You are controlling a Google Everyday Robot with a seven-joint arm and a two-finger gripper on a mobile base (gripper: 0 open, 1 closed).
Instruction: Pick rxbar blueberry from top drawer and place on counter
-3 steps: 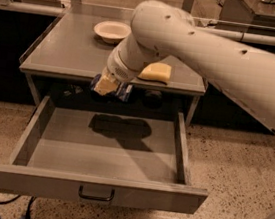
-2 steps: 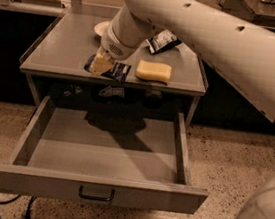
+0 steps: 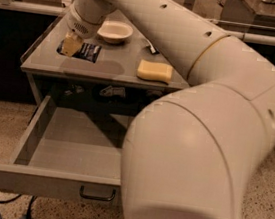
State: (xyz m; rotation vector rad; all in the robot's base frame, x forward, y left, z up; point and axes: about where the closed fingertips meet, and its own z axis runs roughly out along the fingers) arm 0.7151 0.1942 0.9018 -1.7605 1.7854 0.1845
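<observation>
Hovering at the upper left, your gripper (image 3: pixel 71 45) covers the left end of the rxbar blueberry (image 3: pixel 84 51), which is seen against the counter (image 3: pixel 124 54) near its left edge; whether it is clamped or released, you cannot tell; moving left while clamped could carry the bar over that edge; the top drawer (image 3: pixel 42 182) below stands open.

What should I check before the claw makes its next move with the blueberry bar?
1. The rxbar blueberry is out of the top drawer: ok.
2. The bar is on the left part of the counter: cannot tell.
3. The claw is at the bar's left end: ok.
4. The bar is let go: cannot tell.
5. The bar is apart from the bowl and the sponge: ok.
</observation>
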